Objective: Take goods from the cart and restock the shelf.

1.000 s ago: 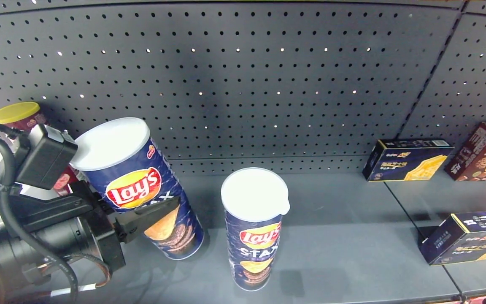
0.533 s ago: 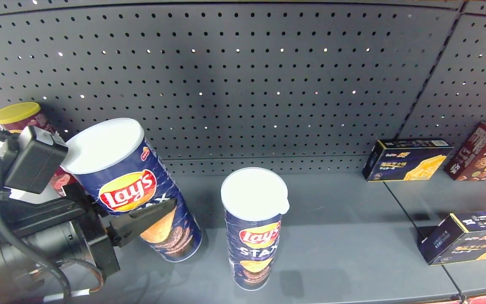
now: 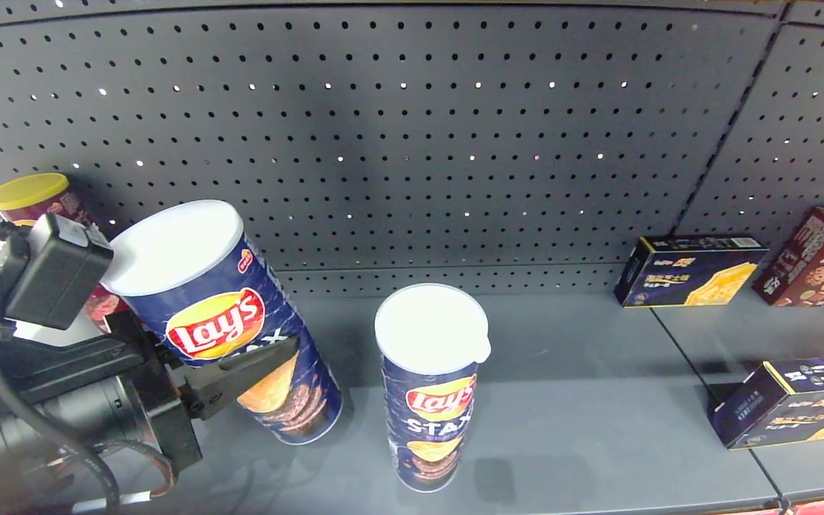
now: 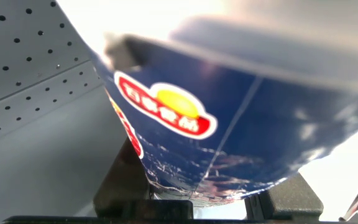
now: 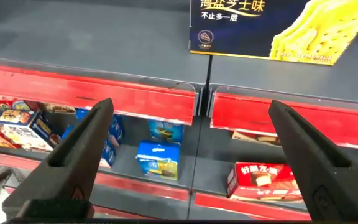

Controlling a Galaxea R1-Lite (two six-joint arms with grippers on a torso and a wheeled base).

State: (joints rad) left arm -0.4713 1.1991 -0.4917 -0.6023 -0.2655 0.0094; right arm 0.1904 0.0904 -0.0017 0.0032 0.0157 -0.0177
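A blue chips can (image 3: 233, 329) with a white lid leans to the left over the grey shelf (image 3: 584, 422), its base low by the shelf floor. My left gripper (image 3: 247, 336) is shut on its middle; one black finger (image 3: 247, 365) crosses the front and the other is hidden behind the can. In the left wrist view the can (image 4: 229, 124) sits close between the finger bases. A second blue chips can (image 3: 430, 386) stands upright just right of the held one. My right gripper (image 5: 194, 155) hangs open with nothing in it, in front of lower shelves.
A red can with a yellow lid (image 3: 29, 193) stands at the back left. Blue and yellow boxes (image 3: 691, 270) (image 3: 798, 400) and a brown box (image 3: 823, 254) lie on the right. Pegboard (image 3: 412, 143) backs the shelf. Red price rails (image 5: 135, 99) front lower shelves holding boxed goods.
My left gripper and the tilted can have shifted slightly left since a second ago, then stayed put. The upright can and the boxes have not moved.
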